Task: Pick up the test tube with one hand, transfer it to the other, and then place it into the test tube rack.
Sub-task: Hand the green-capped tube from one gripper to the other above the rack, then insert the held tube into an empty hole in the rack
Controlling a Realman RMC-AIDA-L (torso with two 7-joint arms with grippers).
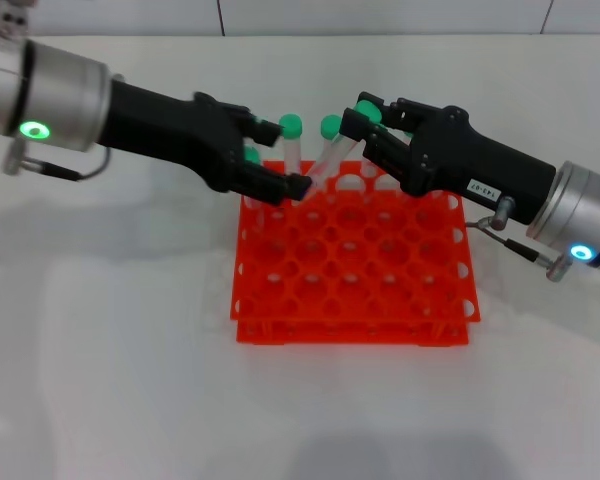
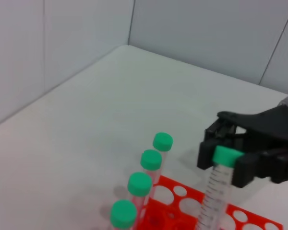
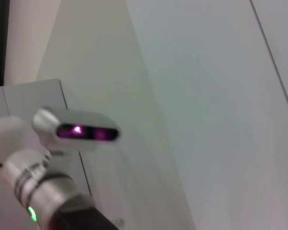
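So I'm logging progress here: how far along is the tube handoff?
Mid-handoff. The test tube is up, tilted over the rack. The right pincer grips it near the green cap; the left pincer is at its lower end. Left to do: seat it in a hole.

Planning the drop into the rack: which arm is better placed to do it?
Probably the right. The right gripper grips the test tube near its cap above the test tube rack; the left gripper's fingers sit at its lower end.
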